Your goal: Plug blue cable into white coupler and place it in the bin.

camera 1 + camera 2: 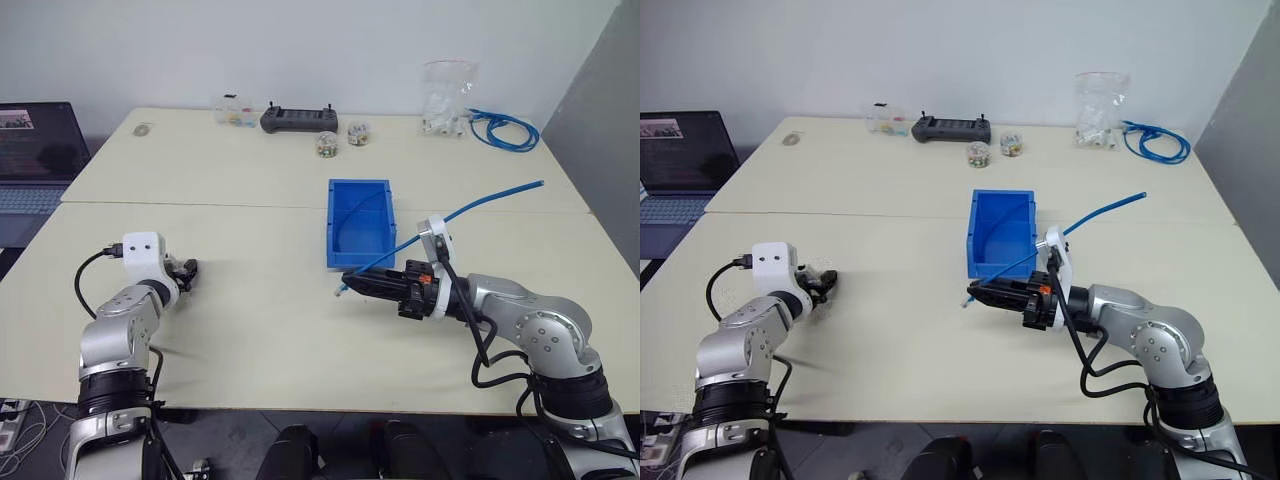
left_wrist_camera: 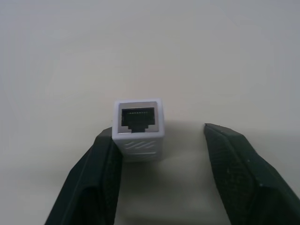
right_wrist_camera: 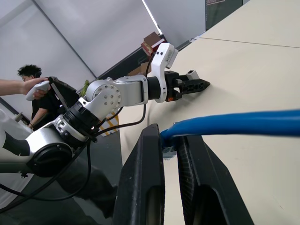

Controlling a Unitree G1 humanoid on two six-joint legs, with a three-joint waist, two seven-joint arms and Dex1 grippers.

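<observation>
The right gripper (image 1: 352, 280) is clamping the blue cable (image 1: 480, 203) near its plug, just before the bin (image 1: 360, 222), while the left gripper (image 2: 159, 154) is sitting with fingers apart around the white coupler (image 2: 139, 129) lying on the table (image 1: 250, 320).

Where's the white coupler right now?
The white coupler lies on the table at the robot's left, between the left gripper's open jaws, against one of them, far left of the bin.
</observation>
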